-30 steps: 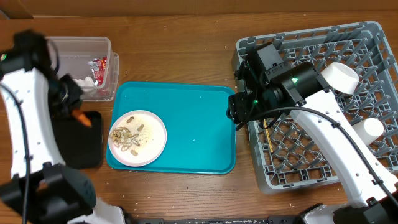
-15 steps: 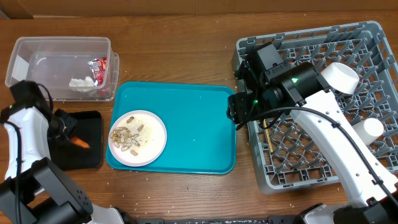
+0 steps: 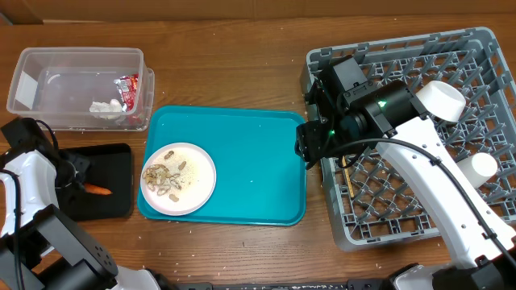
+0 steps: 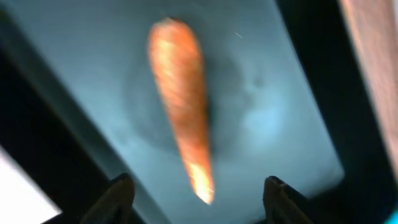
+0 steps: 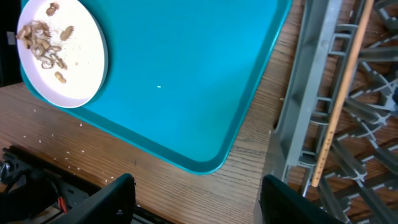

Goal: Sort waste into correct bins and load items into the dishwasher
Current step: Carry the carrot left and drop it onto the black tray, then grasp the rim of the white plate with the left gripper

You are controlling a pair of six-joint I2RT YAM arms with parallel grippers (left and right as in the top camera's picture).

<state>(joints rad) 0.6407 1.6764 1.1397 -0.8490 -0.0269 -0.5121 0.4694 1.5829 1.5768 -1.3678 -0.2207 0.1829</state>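
The small orange carrot (image 3: 97, 190) (image 4: 180, 106) lies loose on the black tray (image 3: 117, 161) (image 4: 267, 112). My left gripper (image 3: 76, 179) (image 4: 198, 202) hovers just over it, open, fingers either side of the carrot's tip without touching. The clear tub (image 3: 48, 84) holds the red wrapper (image 3: 127, 89) and white tissue (image 3: 105, 106). A white plate (image 3: 189, 189) (image 5: 74, 68) with beige shell scraps (image 3: 164, 179) (image 5: 43, 37) sits on the teal tray (image 3: 250, 161). My right gripper (image 3: 305, 149) (image 5: 199, 205) hangs open and empty between the teal tray and the grey rack (image 3: 403, 201).
The rack holds a white bowl (image 3: 439, 101), a small white cup (image 3: 482, 167) and a wooden chopstick (image 5: 342, 93). The right arm stretches over the rack's left half. The teal tray (image 5: 186, 74) lies close against the rack's edge (image 5: 305, 93).
My left gripper swung from beside the tub down over the black tray, opened and let go of the carrot, which now rests there. The right arm has not moved.
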